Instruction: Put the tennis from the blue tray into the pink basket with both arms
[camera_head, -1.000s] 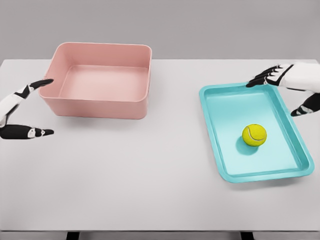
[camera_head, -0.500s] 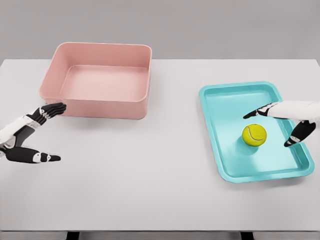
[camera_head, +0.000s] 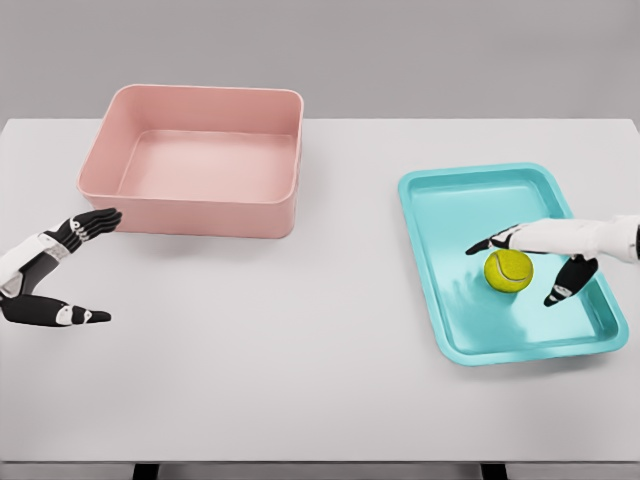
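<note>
Right hand (camera_head: 535, 255) hovers over the tennis ball (camera_head: 508, 270) in the blue tray (camera_head: 450, 190), fingers spread, nothing grasped. Left hand (camera_head: 50, 270), released, sits left of the pink basket (camera_head: 200, 215).

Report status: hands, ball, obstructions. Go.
Right hand open, straddling the tennis ball in the blue tray. Left hand open beside the pink basket. Path looks clear.
</note>
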